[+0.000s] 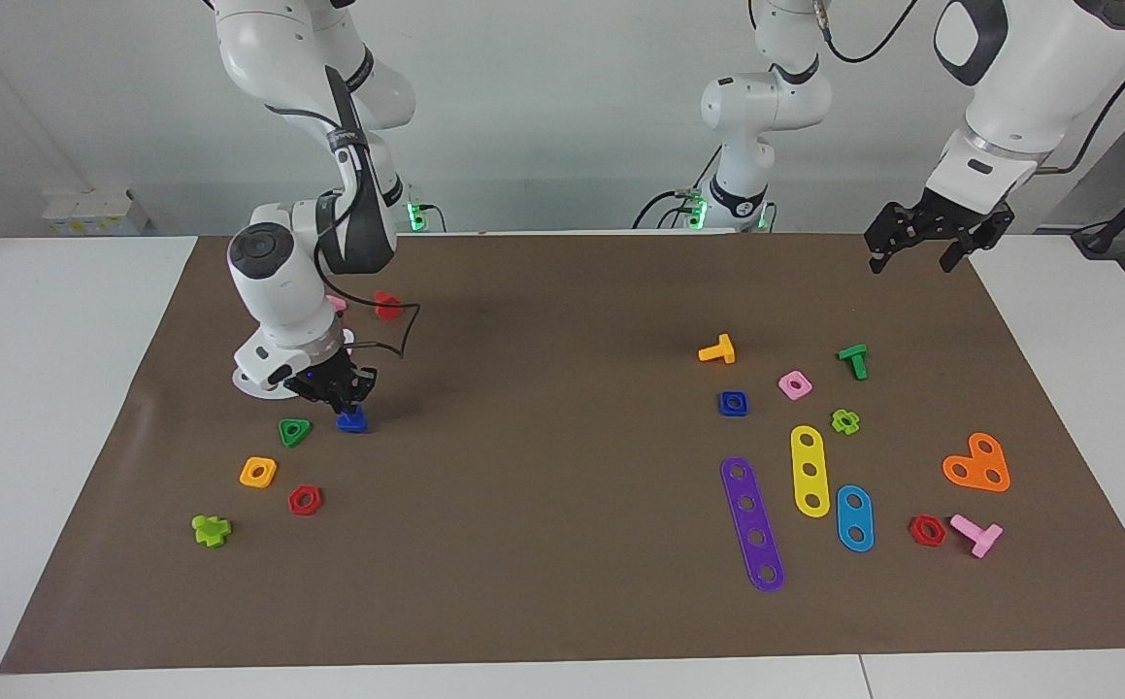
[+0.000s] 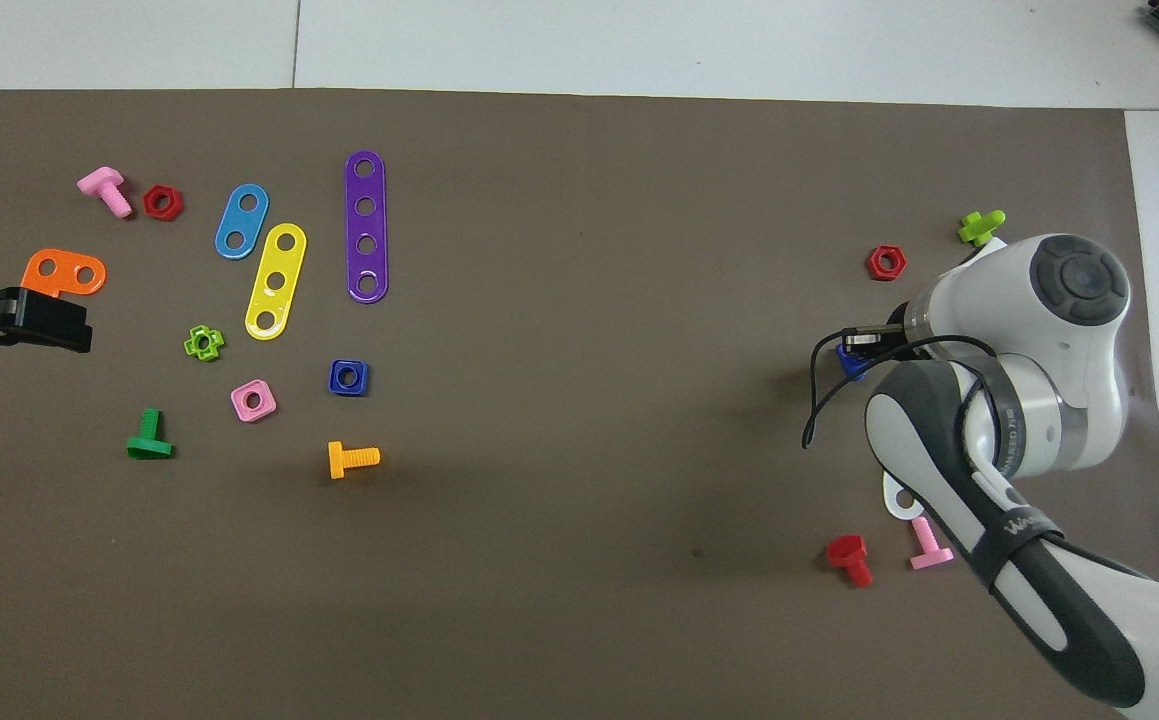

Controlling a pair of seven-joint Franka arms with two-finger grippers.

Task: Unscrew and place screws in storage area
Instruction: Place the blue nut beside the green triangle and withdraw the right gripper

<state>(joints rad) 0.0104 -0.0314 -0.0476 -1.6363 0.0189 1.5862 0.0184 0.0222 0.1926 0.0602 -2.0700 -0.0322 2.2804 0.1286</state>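
The blue bolt (image 1: 351, 420) stands with its triangular head on the brown mat (image 1: 543, 544), beside the green triangular nut (image 1: 295, 431). My right gripper (image 1: 347, 396) is low right over it and looks shut on its stem. From overhead only a sliver of the blue bolt (image 2: 849, 362) shows under the right arm. The orange square nut (image 1: 258, 472) and the red hexagonal nut (image 1: 305, 500) lie close by. The white strip (image 2: 901, 497) is mostly hidden under the arm. My left gripper (image 1: 914, 258) waits open, high over the mat's edge at the left arm's end.
A lime cross piece (image 1: 211, 529), a red bolt (image 1: 387, 305) and a pink bolt (image 2: 930, 545) lie around the right arm. At the left arm's end lie the purple (image 1: 752, 524), yellow (image 1: 810, 471) and blue (image 1: 854, 517) strips, a blue square nut (image 1: 733, 403), and orange (image 1: 718, 350) and green (image 1: 854, 360) bolts.
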